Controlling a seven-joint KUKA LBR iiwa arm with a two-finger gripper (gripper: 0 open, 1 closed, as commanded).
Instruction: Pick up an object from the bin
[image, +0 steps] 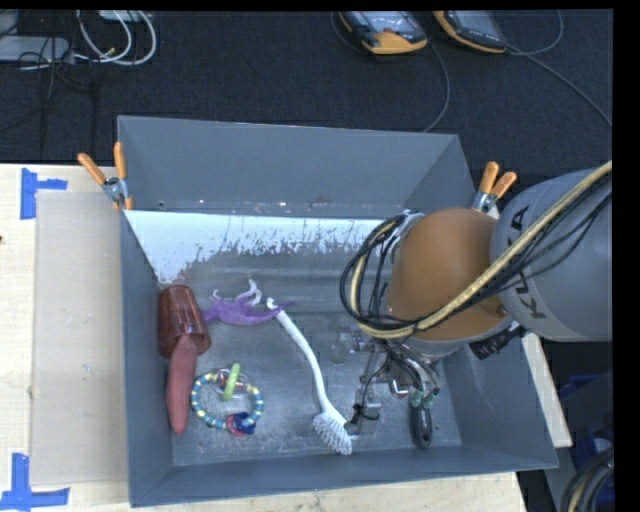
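**Robot's claw (388, 400) low in the bin's near right, pick not yet made**

Hanging below the arm (565, 265), its orange wrist cover (440, 270) and a loop of cables (362, 285), the claw sits close above the floor of the grey bin (290, 165), in the near right part. From this angle I cannot tell whether it is spread or pressed together. Its metalwork reads as a tangle against the floor, and nothing can be seen pinched in it.

Just left of the claw lies a white brush (314, 372). The bristle head is at the near end, and the thin handle curves away toward the far left. The head is just beside the claw; whether they touch cannot be made out. Just right of the claw, near the bin's near right corner, is a small dark object (422, 430) with a touch of green, too dim to name.

Farther left, a purple toy lizard (240, 308) lies at the far end of the brush handle. A ring of pastel beads (228, 402) rests toward the near left. Against the left wall, a brown cup (182, 318) lies on its side with a reddish cylinder (180, 392) touching its near end.

As for progress, the descent into the bin looks done. Closing on a thing and lifting it out are both left. Judged by position, the brush head is the likeliest thing to be taken.
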